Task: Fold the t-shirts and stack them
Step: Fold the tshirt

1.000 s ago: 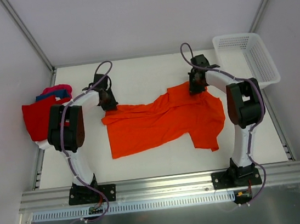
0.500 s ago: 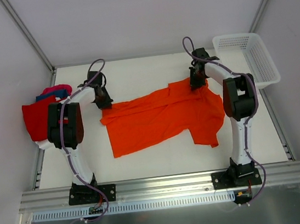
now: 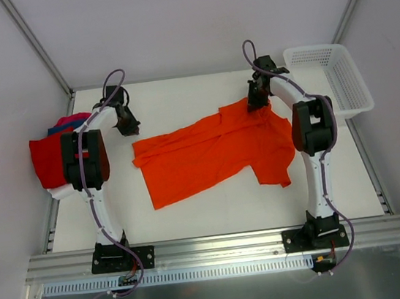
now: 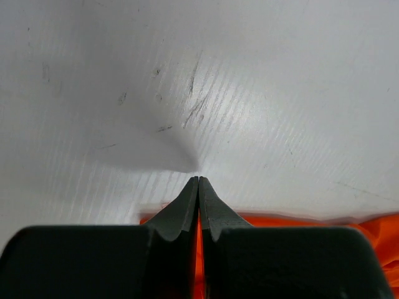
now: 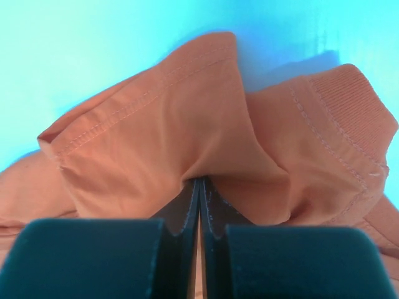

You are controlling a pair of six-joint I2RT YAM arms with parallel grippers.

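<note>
Right gripper (image 5: 199, 180) pinching orange t-shirt (image 3: 208, 156); left gripper (image 4: 198, 180) closed

Right gripper clamps a bunched fold at the far edge of the orange t-shirt, which lies spread out mid-table (image 3: 178, 97). The left gripper has its jaws together, tips over bare table just past the shirt's left corner. Red t-shirt (image 3: 50, 158) sits at the left edge.

The orange t-shirt (image 3: 208, 152) is soft, matt cloth; the right wrist view shows its stitched hems and a ribbed collar band. The tabletop (image 3: 193, 95) is white and matt, finely ribbed and scuffed with dark marks. The left end effector (image 4: 198, 180) and the right end effector (image 5: 199, 182) both have black, matt, slightly grainy plastic fingers. At the tabletop's far right corner, the basket (image 3: 334, 76) is white plastic mesh. A brushed metal rail (image 3: 220, 244) runs along the near edge.
</note>
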